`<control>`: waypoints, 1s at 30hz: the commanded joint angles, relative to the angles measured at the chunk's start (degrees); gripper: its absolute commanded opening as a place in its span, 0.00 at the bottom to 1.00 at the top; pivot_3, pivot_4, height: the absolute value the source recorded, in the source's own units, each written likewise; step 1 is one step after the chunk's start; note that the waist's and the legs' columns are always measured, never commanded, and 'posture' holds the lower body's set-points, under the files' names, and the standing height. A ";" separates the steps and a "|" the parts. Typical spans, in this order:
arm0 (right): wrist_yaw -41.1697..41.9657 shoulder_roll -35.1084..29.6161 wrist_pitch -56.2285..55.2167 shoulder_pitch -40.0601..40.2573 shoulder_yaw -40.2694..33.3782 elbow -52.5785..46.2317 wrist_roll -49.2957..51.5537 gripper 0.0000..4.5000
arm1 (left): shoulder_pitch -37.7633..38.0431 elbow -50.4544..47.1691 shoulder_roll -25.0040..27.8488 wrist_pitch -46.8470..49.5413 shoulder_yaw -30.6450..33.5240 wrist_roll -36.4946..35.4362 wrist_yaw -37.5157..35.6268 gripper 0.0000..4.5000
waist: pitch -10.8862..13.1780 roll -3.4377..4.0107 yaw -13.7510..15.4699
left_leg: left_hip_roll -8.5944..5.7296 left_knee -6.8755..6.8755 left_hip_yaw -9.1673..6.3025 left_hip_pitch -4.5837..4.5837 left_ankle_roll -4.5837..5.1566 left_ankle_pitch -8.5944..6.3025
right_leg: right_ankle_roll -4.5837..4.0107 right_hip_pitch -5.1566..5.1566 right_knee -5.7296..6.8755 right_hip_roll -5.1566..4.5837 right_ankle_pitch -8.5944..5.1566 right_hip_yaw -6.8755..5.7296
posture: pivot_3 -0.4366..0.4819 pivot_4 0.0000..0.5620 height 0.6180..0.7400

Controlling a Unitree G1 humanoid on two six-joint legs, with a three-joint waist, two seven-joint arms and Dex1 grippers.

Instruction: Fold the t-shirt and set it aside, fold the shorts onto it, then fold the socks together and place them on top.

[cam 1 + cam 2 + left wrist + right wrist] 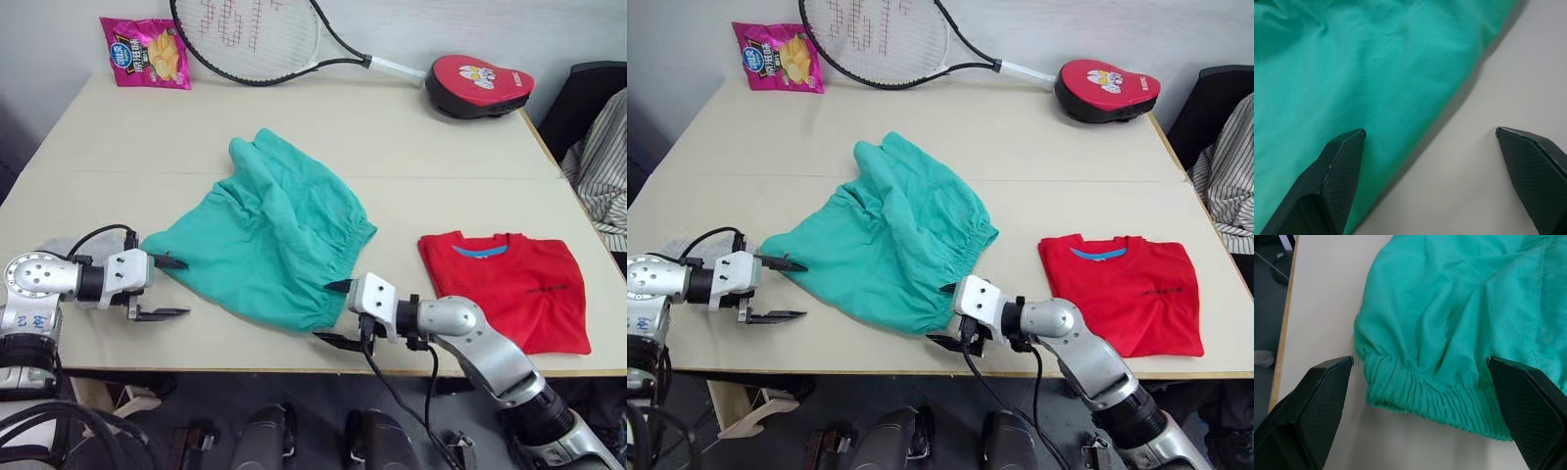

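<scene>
Shorts (269, 235) lie rumpled in the middle of the bench (118, 137), spread out but not flat. One leg points up and away from me, and the stretchy waistband runs along the side nearest my right arm. I think they lie like this because they are next in line to be folded.

My shirt (509, 284) is already folded into a neat red block at the right side of the bench, well apart from the shorts. I think it sits there so the shorts can go on top of it later.

My left end effector (162, 287) is wide, with nothing in it. It sits at the left corner of the shorts. In my left wrist view one finger (1337, 181) is over the green cloth and the other is over bare bench, so the edge of the cloth runs between them.

My right end effector (950, 315) is also wide and holds nothing. It sits just beside the waistband at the near edge. In my right wrist view the gathered band (1440, 404) lies between my two fingers.

I think both are lined up to pinch the two near corners, so I can lift and fold the shorts.

A racket (265, 39), a snack bag (145, 51) and a red case (480, 83) lie along the far side.
</scene>
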 commanded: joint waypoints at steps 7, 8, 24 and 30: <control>-2.00 5.01 -5.69 -3.76 0.62 3.42 -5.78 0.55 | -9.20 16.35 -1.71 -3.58 -9.22 14.07 12.30 1.00 | -0.43 0.42 0.09 | 0.00 0.03 0.01 0.06 0.02 0.09 | 0.00 -0.03 0.46 -0.01 0.00 0.03 | 0.48 0.27 1.00; -1.97 5.15 -5.87 -3.52 0.50 3.34 -6.01 0.46 | -9.60 17.42 -1.91 -3.63 -9.76 14.57 12.62 1.00 | -0.63 0.56 0.07 | 0.00 0.03 0.02 0.06 0.04 0.08 | 0.00 -0.03 0.46 0.01 0.00 0.03 | 0.48 0.27 1.00; -1.07 1.82 -8.34 2.02 -9.75 0.98 -2.37 0.00 | -8.77 20.50 -8.06 -0.21 -8.49 9.70 1.42 0.01 | -1.26 1.24 1.46 | 0.00 -0.04 0.15 0.75 -0.01 -0.37 | -0.02 0.29 -0.02 -0.08 -0.03 0.75 | 0.48 0.27 1.00; 0.32 -1.67 -9.95 6.30 -14.40 0.73 -0.65 0.00 | -3.00 9.05 -7.38 4.65 -3.76 0.54 -7.40 0.01 | -1.27 1.21 1.20 | 0.00 0.01 0.21 0.74 0.07 -0.55 | 0.00 0.54 -0.09 -0.05 -0.03 0.89 | 0.48 0.27 1.00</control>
